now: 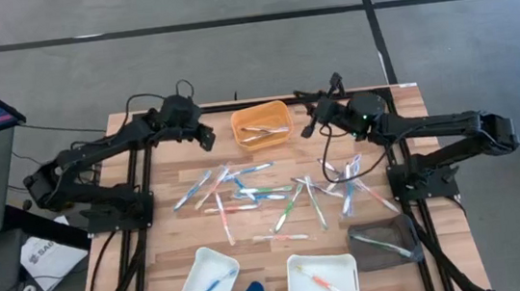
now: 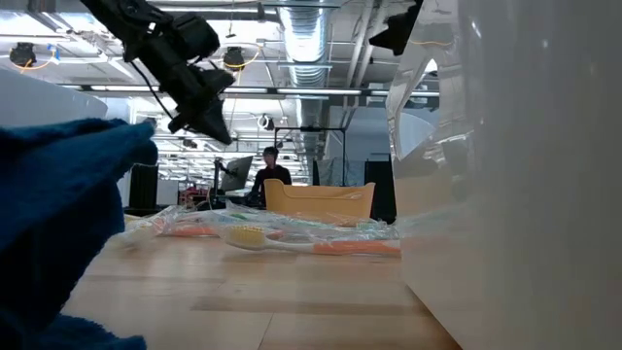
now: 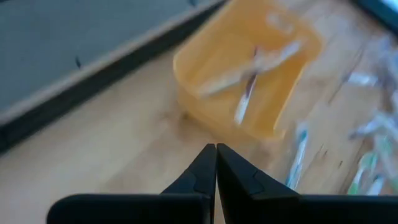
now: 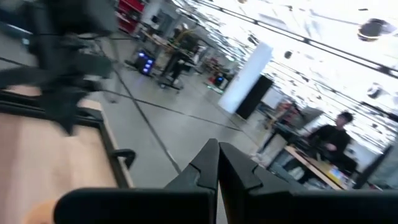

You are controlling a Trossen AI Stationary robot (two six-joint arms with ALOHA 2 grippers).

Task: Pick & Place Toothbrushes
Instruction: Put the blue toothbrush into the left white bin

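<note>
High view first: we see the toothbrushes (image 1: 265, 195) scattered across the middle of the wooden tabletop (image 1: 178, 241), lying at every angle, many roughly diagonal. A few already sit in containers: the orange tray (image 1: 261, 124) at the far edge, two white trays (image 1: 203, 275) (image 1: 322, 276) near the front edge, and a grey tray (image 1: 383, 242) on the right.

Our left claw (image 1: 209, 139) hovers just beside the orange tray, on its left, with its jaws pressed together and holding nothing; the left wrist view shows the two tips (image 3: 215, 163) meeting, the orange tray (image 3: 249, 68) ahead of them. Our right claw (image 1: 308, 127) hangs on the other side of that tray, also pinched closed and empty, its wrist camera looking out into the room where a person (image 4: 333, 140) sits.

What matters for the next pick, we judge, is that the loose pile lies toward the front of the tabletop from both claws. The blue and white brushes on the left of the pile (image 1: 208, 185) are nearer our left claw, and the cluster by the right frame (image 1: 345, 170) is nearer our right. Either claw would need to open and turn across a brush's long axis.
</note>
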